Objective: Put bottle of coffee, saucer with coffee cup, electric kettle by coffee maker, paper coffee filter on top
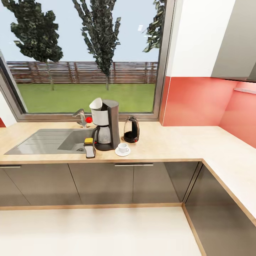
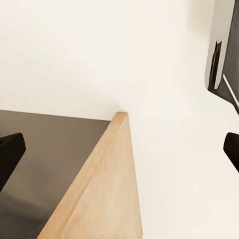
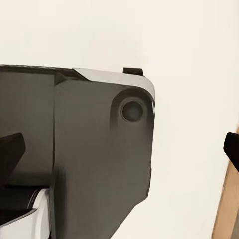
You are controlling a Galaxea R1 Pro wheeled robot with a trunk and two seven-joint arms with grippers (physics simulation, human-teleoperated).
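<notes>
Your head camera looked across the wooden countertop [image 1: 170, 145] below the window [image 1: 85, 57], and the coffee maker [image 1: 105, 124] stood on it as the landmark for everything else. A white paper coffee filter [image 1: 96, 104] sat on top of the coffee maker, tilted toward the sink side. The saucer [image 1: 122, 152] lay just beside the coffee maker's base, toward the front edge of the counter, and the coffee cup [image 1: 123, 147] rested on it. The electric kettle [image 1: 131, 129] stood upright just beside the coffee maker, on the side toward the red backsplash [image 1: 199, 101]. On the coffee maker's other side, the sink [image 1: 49, 141] was sunk into the counter, with the faucet [image 1: 81, 117] behind it near the window sill. A small dark object with a yellow top [image 1: 89, 147] lay at the sink's rim, close against the coffee maker's base; you could not tell what it was.

Your left gripper [image 2: 119, 149] was released, its two dark fingertips [image 2: 10, 152] spread wide apart over a wooden edge [image 2: 102, 184] and pale floor, holding nothing. Your right gripper [image 3: 119, 149] was likewise released, with fingertips [image 3: 11, 149] far apart and nothing between them, in front of a dark part of the robot's body [image 3: 94, 149].
</notes>
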